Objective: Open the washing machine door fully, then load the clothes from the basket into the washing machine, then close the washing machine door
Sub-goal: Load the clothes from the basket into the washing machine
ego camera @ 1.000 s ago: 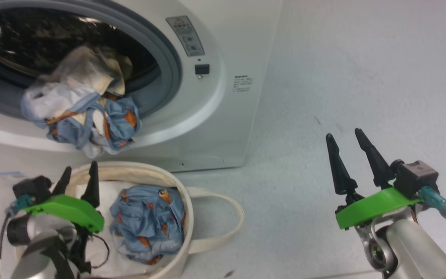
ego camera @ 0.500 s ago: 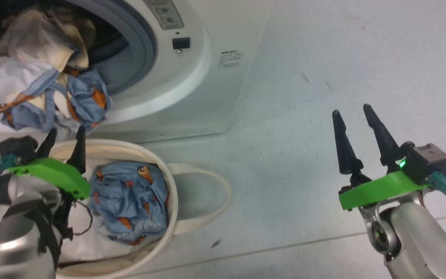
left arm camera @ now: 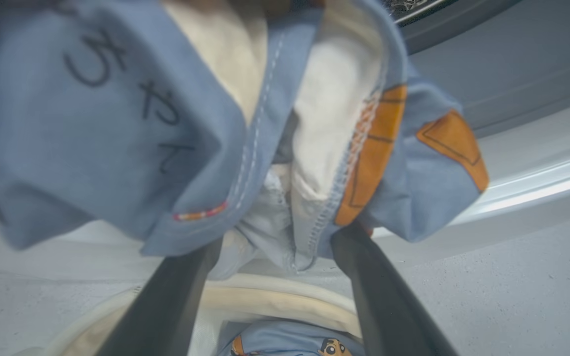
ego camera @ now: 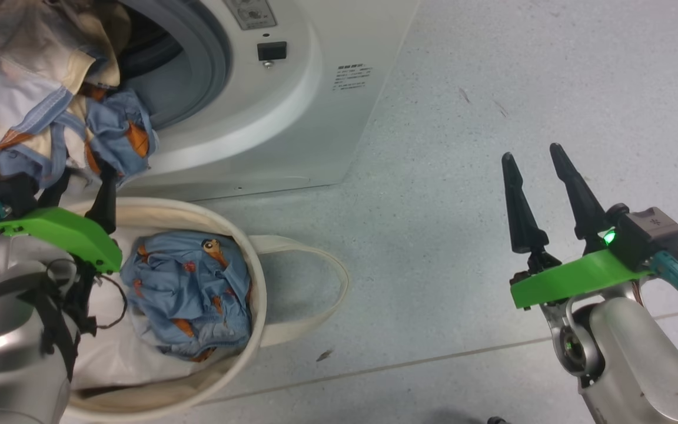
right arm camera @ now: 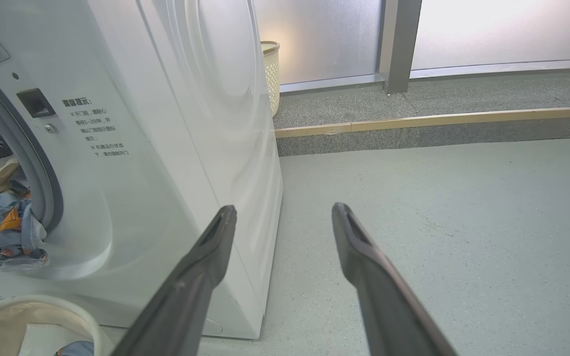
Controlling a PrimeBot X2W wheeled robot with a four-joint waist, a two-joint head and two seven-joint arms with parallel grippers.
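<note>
The left gripper [ego camera: 80,193], open and empty, is hovering beneath clothes [ego camera: 103,126] drooping from the washing machine [ego camera: 292,118], perhaps brushing them. Any snag could be dragging them out. More are lying in the basket [ego camera: 259,277].

The head camera tilted down, shifting the washer [ego camera: 292,118] up the frame. The left gripper [ego camera: 83,184] reached from the basket [ego camera: 256,282] rim to the clothes [ego camera: 109,123] hanging at the drum. A green light [ego camera: 610,237] lit on the right wrist.

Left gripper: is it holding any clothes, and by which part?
Nothing held. The left gripper is open, just under the clothes hanging from the washing machine.
</note>
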